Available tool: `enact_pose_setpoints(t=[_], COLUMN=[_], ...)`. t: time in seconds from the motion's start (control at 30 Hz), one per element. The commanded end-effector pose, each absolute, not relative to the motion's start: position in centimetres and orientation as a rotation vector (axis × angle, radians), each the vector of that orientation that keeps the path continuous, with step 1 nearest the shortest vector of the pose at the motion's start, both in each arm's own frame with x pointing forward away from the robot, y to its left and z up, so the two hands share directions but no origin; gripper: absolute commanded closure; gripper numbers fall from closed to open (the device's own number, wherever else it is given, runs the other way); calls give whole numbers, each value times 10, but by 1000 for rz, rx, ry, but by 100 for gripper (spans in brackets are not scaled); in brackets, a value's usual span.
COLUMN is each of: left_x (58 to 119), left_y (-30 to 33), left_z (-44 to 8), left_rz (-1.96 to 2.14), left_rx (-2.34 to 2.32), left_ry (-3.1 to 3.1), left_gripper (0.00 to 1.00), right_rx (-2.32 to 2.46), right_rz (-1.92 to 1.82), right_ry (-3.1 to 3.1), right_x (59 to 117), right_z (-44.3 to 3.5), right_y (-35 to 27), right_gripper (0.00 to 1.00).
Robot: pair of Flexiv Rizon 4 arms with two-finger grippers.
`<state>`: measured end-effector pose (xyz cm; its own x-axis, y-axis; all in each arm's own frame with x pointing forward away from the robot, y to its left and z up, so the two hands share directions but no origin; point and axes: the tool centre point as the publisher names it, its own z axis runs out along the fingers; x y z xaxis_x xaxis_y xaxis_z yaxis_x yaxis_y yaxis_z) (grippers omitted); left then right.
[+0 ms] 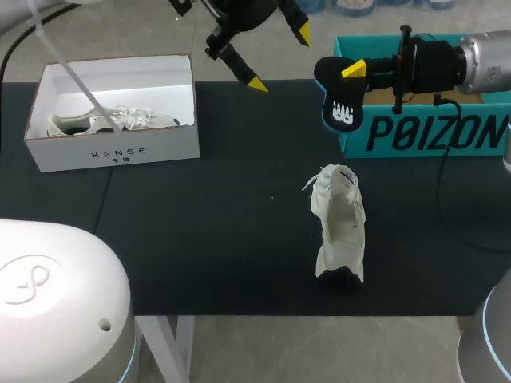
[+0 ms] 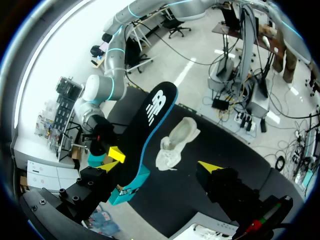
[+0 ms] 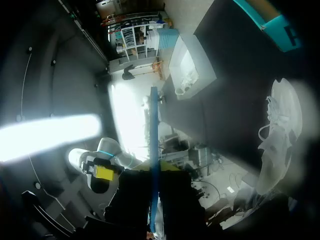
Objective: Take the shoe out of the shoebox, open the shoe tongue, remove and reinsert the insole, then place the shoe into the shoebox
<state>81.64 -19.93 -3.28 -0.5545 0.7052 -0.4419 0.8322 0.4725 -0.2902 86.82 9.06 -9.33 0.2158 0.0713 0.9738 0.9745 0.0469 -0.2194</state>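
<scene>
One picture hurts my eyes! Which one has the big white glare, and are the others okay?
Right wrist view: a big white glare floods the room behind the insole, and a pale haze smears the shoe. Left wrist view: evenly lit, both show plainly. Head view: soft, even light, no glare.

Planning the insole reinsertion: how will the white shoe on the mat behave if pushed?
The white shoe lies free on the black mat, held by nothing, so it would probably slide or tip. Its upper looks crumpled, so it is likely soft and floppy. Its loose laces might snag.
</scene>
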Motion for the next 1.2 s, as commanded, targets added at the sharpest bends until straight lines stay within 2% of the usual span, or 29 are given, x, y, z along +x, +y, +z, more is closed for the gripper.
enact_pose_setpoints(t=[0.03,0.4,0.6,0.83,1.2], left_x=[819,819,846,871,895], left_y=[-202,-202,-207,-221,-257], left_z=[-30,-30,-12,-8,-6], left_rz=[-656,-656,-343,-239,-42], left_rx=[1366,1366,1815,2175,2396], left_ry=[2522,2522,2306,2117,2009], left_gripper=[0,0,0,0,0], right_rx=[-1313,-1313,-1313,-1313,-1313], right_rz=[-973,-973,-973,-973,-973], right_ry=[-1119,-1119,-1119,-1119,-1119], right_x=[869,869,869,869,869], right_z=[-94,-94,-94,-94,-94], right_y=[91,91,91,91,91], right_gripper=[100,100,100,100,100])
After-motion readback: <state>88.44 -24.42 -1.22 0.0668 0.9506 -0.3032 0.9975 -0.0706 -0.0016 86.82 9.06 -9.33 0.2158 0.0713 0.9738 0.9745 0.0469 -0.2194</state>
